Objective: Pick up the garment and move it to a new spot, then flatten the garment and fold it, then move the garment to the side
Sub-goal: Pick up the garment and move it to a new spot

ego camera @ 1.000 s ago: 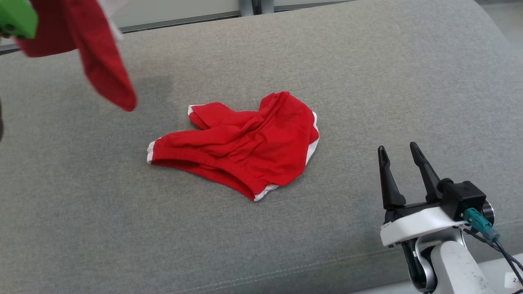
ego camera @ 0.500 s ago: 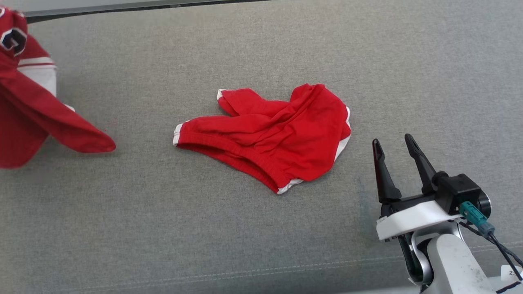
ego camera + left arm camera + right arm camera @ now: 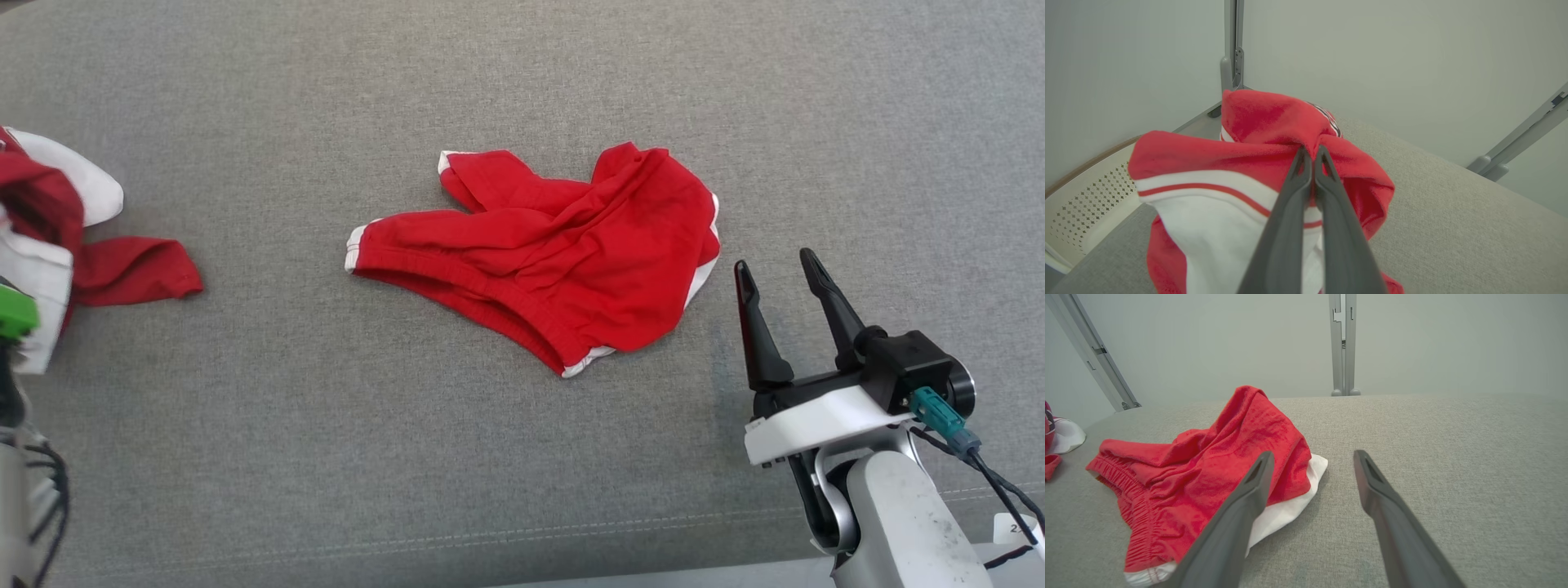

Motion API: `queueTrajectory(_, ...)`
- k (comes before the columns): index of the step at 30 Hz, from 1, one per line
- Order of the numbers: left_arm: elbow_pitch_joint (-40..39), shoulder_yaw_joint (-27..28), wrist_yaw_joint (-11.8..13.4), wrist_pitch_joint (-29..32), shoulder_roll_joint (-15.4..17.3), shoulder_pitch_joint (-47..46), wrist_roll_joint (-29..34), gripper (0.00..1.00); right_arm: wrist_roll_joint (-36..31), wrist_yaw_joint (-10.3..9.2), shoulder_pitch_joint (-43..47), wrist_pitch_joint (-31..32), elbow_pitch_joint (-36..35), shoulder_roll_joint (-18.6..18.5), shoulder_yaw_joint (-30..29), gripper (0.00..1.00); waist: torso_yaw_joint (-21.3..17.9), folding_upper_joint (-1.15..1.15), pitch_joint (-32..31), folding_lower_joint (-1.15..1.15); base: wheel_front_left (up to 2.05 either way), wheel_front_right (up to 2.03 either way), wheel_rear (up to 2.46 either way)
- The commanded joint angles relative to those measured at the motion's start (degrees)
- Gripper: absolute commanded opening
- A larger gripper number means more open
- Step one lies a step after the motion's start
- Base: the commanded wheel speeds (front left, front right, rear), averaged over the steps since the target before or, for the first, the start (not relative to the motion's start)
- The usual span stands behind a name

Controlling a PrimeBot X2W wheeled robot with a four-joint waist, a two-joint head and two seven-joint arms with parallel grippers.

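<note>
The left gripper's point(image 3: 1312, 154) fingers are pinching the shirt point(image 3: 1200, 159), which is bunching around their tips. The right gripper's point(image 3: 1313, 455) fingers are standing wide apart, with shorts point(image 3: 1208, 465) lying just beside the left one.

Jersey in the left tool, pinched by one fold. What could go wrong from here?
1. The left tool is shut on one bunched fold of the jersey; it may slip or land crumpled, hard to flatten.
2. The red shorts lie mid-way across the cushion; a spread jersey could overlap them.
3. The open right tool sits beside the shorts and might snag them.
</note>
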Motion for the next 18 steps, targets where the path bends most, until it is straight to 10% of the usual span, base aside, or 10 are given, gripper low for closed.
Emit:
queueTrajectory(1,0.4,0.1,-0.6,-0.4,-0.4,1.0,-0.4,0.0,0.0,-0.02,-0.7,-0.2,0.1,-0.2,-0.2,1.0,0.0,0.0,0.0,0.0,0.0,0.0,0.0)
queueTrajectory(7,5.0,-1.0,-2.3,-4.5,-3.1,2.2,0.1,0.0,0.1,-0.02,-0.8,-0.2,0.4,-0.2,-0.4,1.0,0.1,0.0,-0.6,0.0,0.0,0.0,0.0)
queueTrajectory(8,5.0,-1.1,-2.0,-5.4,-2.9,2.3,0.9,0.31,0.2,-0.02,-0.9,-0.2,0.6,-0.2,-0.3,1.0,0.0,0.0,-0.8,0.0,0.0,0.0,0.0)
queueTrajectory(9,4.7,-1.1,-1.7,-6.0,-2.9,2.6,1.7,1.0,0.1,-0.02,-1.1,-0.2,0.5,-0.2,-0.3,1.0,-0.1,0.0,-1.1,0.0,0.0,0.0,0.0)
queueTrajectory(18,-12.5,4.9,2.7,-6.9,-4.8,13.5,12.0,1.0,-0.6,-0.02,-0.2,-0.2,0.4,-0.2,-1.0,1.0,-1.0,0.0,-4.8,0.0,0.0,0.0,0.0)
